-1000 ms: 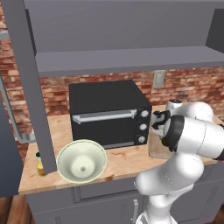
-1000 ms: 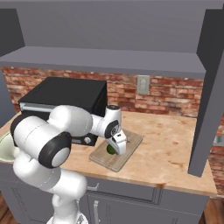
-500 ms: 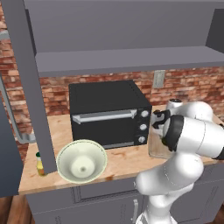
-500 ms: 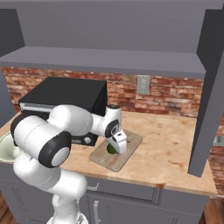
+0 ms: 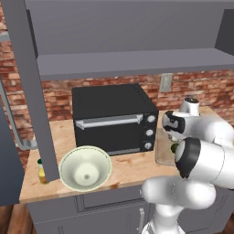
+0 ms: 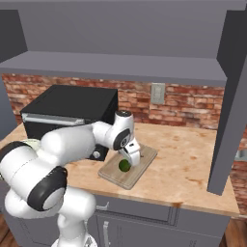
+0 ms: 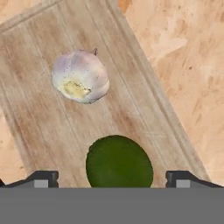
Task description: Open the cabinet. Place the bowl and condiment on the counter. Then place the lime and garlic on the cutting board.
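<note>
The lime (image 7: 119, 161) lies on the cutting board (image 7: 39, 131), between the wide-apart fingertips (image 7: 41, 179) of my open gripper (image 7: 112, 179), with a gap on each side. The garlic (image 7: 80, 76) rests on the board just beyond it. From the right base view, the gripper (image 6: 129, 158) hangs over the lime (image 6: 124, 165) on the cutting board (image 6: 142, 161). The cream bowl (image 5: 85, 167) and the yellow condiment (image 5: 41, 170) stand on the counter (image 5: 132, 167) at the left. The cabinet stands open, its door (image 5: 27, 87) swung out.
A black oven (image 5: 112, 119) sits on the counter between the bowl and the board. The other cabinet door (image 6: 231, 96) hangs out at the right over the counter (image 6: 193, 159). A brick wall with an outlet (image 6: 157, 93) runs behind.
The fingers have spread wider and now stand off the lime, which stays on the board. The arm has clearly moved.
</note>
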You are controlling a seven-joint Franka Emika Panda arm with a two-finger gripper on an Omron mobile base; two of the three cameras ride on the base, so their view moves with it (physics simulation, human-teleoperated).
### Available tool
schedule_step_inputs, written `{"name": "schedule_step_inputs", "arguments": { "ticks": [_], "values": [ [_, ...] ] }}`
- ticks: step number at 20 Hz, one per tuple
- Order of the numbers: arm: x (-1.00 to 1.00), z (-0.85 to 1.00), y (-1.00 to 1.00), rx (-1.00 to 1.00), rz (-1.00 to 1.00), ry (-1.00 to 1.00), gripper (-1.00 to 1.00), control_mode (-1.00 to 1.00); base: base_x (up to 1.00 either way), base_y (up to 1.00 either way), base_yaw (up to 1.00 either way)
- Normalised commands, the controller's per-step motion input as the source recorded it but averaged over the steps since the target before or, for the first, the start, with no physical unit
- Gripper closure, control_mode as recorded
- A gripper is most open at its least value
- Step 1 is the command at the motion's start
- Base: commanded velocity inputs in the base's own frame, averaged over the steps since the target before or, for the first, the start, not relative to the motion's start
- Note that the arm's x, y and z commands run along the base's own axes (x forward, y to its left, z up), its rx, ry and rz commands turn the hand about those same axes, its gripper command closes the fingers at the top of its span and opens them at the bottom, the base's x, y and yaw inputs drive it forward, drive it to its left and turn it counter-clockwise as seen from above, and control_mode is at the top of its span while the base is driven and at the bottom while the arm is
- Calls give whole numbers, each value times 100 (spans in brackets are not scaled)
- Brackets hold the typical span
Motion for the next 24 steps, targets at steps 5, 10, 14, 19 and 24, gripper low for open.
{"name": "schedule_step_inputs", "arguments": {
  "ticks": [5,10,14,19,24],
  "values": [
    [-39,67,-1,0,0,-14,-100,-100,0,0,0],
    [-62,84,0,0,1,-24,-100,-100,0,0,0],
    [-69,79,0,-3,0,-26,-100,-100,0,0,0],
    [-65,73,9,-6,0,-24,-100,-100,0,0,0],
    [-58,76,29,-11,0,-18,-100,-100,0,0,0]
  ]
}}
